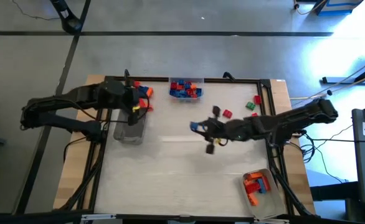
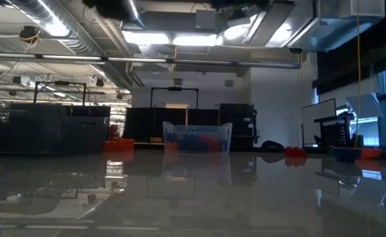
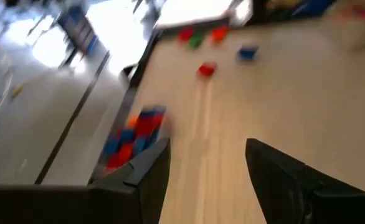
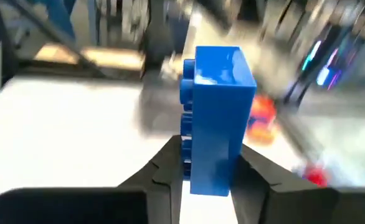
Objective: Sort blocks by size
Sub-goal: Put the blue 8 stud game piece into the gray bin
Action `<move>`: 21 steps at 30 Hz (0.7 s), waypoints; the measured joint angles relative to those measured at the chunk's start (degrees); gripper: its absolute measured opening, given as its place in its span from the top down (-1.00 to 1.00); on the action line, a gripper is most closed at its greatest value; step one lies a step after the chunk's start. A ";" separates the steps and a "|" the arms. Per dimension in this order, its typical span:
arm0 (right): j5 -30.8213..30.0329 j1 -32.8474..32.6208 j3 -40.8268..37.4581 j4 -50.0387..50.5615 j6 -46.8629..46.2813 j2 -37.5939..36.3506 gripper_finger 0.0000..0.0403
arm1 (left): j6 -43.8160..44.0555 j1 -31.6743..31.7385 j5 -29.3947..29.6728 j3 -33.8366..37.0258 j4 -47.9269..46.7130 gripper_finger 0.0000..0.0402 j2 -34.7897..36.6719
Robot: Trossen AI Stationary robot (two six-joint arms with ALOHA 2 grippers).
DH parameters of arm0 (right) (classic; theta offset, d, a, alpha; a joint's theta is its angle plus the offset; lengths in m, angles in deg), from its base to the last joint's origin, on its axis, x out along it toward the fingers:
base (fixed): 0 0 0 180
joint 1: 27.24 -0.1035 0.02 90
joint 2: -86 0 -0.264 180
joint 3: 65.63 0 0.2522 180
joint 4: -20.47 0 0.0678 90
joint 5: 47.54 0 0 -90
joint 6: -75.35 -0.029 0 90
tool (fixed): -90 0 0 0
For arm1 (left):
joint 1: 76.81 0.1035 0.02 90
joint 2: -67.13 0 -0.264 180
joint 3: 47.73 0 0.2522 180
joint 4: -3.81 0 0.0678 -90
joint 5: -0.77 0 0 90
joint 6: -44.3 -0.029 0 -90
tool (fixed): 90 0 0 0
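1. Arms: two, left (image 1: 64, 109) and right (image 1: 294, 121).
2. Pincers: two, left pincer (image 1: 134, 107) and right pincer (image 1: 198, 127).
3. Clear trays on the desk (image 1: 182, 180): three, one at the far edge (image 1: 186, 81), one under the left pincer (image 1: 129, 130), one at the near right corner (image 1: 260, 198).
4. Loose blocks on the desk: about four, two red (image 1: 227, 114), one green (image 1: 250, 106), one orange (image 1: 217, 111).
5. Blocks held: one blue block (image 4: 218, 118).
6. Blocks inside the trays and by the left pincer are too bunched to count.
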 joint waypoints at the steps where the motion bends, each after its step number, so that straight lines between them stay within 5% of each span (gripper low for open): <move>1: -0.40 -1.22 0.85 5.43 -4.29 -0.90 0.52 | 0.67 0.37 1.47 0.00 -2.41 0.03 0.52; 11: 6.03 -17.41 3.97 49.56 -60.85 -4.92 0.52 | 4.62 1.24 3.37 0.07 -6.47 0.07 -1.89; 21: 10.80 -36.77 -3.27 58.18 -105.17 -4.34 0.48 | 3.58 1.30 4.01 0.07 -7.88 0.07 -4.42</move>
